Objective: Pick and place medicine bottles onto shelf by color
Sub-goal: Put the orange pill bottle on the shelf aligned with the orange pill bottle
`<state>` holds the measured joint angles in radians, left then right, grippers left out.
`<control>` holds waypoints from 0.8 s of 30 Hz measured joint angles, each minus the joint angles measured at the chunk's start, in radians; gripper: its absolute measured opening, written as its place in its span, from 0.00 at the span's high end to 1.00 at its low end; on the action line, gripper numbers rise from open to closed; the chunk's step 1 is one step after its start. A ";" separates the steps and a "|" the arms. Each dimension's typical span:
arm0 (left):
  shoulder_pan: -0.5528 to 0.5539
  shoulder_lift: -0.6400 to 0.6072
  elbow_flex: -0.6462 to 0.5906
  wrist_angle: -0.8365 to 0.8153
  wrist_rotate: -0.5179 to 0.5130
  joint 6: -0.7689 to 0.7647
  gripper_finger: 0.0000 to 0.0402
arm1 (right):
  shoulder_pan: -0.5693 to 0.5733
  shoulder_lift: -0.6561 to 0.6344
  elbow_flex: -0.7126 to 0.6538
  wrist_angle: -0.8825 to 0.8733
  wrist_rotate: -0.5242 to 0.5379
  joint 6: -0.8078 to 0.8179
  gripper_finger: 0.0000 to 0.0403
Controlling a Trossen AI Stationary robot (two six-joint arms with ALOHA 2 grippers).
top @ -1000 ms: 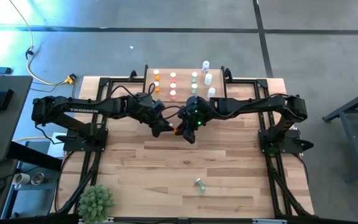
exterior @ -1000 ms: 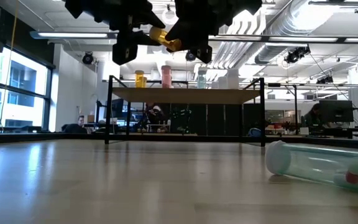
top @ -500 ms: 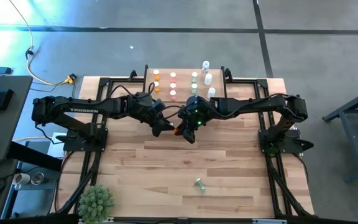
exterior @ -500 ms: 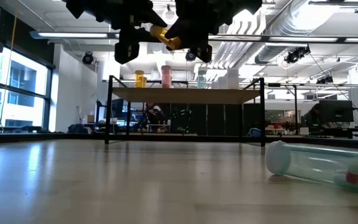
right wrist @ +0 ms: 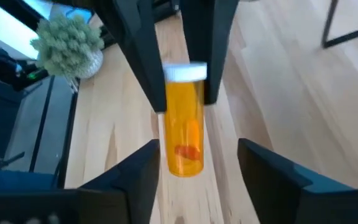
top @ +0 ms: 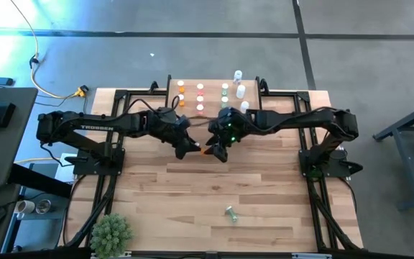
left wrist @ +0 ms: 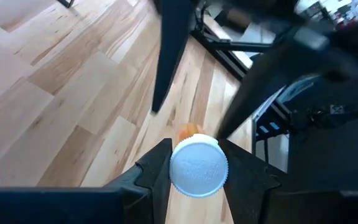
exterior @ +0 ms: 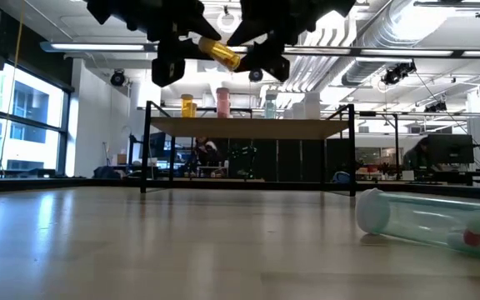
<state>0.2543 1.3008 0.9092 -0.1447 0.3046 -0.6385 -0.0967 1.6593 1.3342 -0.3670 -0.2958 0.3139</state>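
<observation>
Both arms meet mid-air over the desk (top: 192, 194) centre, just in front of the shelf (exterior: 248, 127). Left end effector (left wrist: 194, 163) is clenched on the orange bottle (right wrist: 185, 127), gripping it at the white cap end; the cap fills the space between its fingers in the left wrist view. Right end effector (right wrist: 194, 162) is released: its fingers (right wrist: 135, 168) stand spread on either side of the bottle's body, with gaps on both sides. Bottle is held well above the desk, tilted near horizontal in the low view, cap toward the left arm.

Shelf stands at the far edge of the desk, already carrying upright bottles: orange (exterior: 188, 106), pink (exterior: 222, 102) and green (exterior: 270, 106) ones grouped by colour, white ones at its right side in the high view. One clear bottle (exterior: 427, 223) with a pale cap lies on its side on the desk, near the front. Green plant (top: 111, 232) sits at the front left corner.
</observation>
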 joint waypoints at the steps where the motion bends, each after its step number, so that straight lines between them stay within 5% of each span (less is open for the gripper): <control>1: 0.000 0.000 0.000 -0.005 -0.001 0.005 0.72 | -0.005 -0.011 0.000 -0.002 0.000 0.001 0.49; 11: 0.015 -0.011 0.009 -0.065 -0.047 0.053 0.72 | -0.059 -0.112 0.000 -0.058 0.008 -0.006 0.44; 24: 0.131 -0.015 0.255 -0.610 -0.175 0.307 0.72 | -0.081 -0.220 0.000 -0.102 0.151 -0.008 0.44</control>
<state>0.3857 1.2858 1.1638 -0.7545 0.1301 -0.3316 -0.1776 1.4389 1.3342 -0.4686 -0.1453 0.3063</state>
